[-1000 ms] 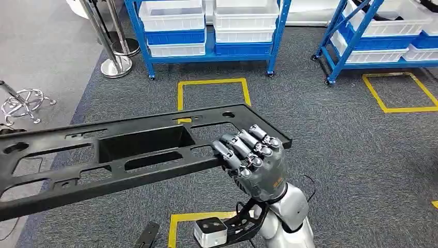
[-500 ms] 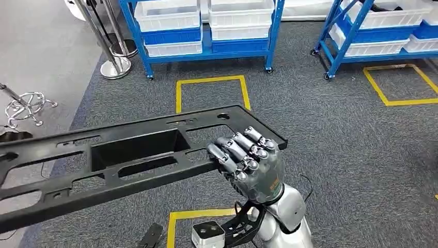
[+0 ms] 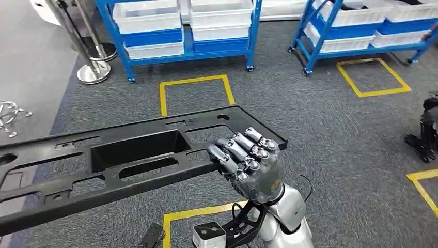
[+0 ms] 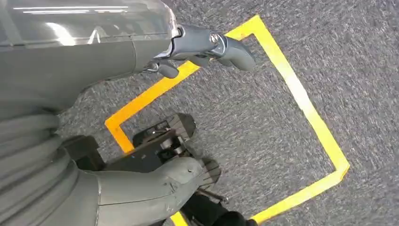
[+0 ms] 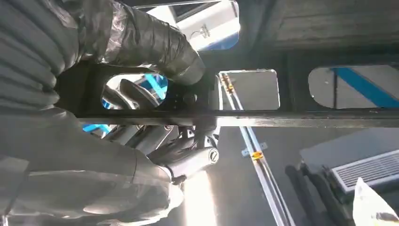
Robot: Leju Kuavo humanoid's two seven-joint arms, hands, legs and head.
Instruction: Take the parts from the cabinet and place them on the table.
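- The right hand (image 3: 250,165) grips the right end of a long black plastic part (image 3: 129,150), its fingers curled over the part's near rail.
- In the right wrist view, the right hand's thumb (image 5: 155,40) lies across one side of the black plastic part (image 5: 291,99) and the fingers (image 5: 155,136) wrap the other side, so the rail is clamped between them.
- The part is carried flat above the carpet (image 3: 335,155), running from the hand out to the left edge of the head view; it has a deep rectangular pocket near its middle and several cut-out openings along its length.
- The left hand (image 4: 141,117) shows in the left wrist view above grey carpet and a yellow taped square (image 4: 301,108); its fingers (image 4: 221,44) and thumb are apart, holding nothing.
- At the far side stand two blue racks (image 3: 253,31) on wheels, loaded with white and blue bins (image 3: 147,20).
- Yellow taped squares (image 3: 193,93) mark the carpet in front of the racks.
- A chrome post base (image 3: 94,72) stands far left.
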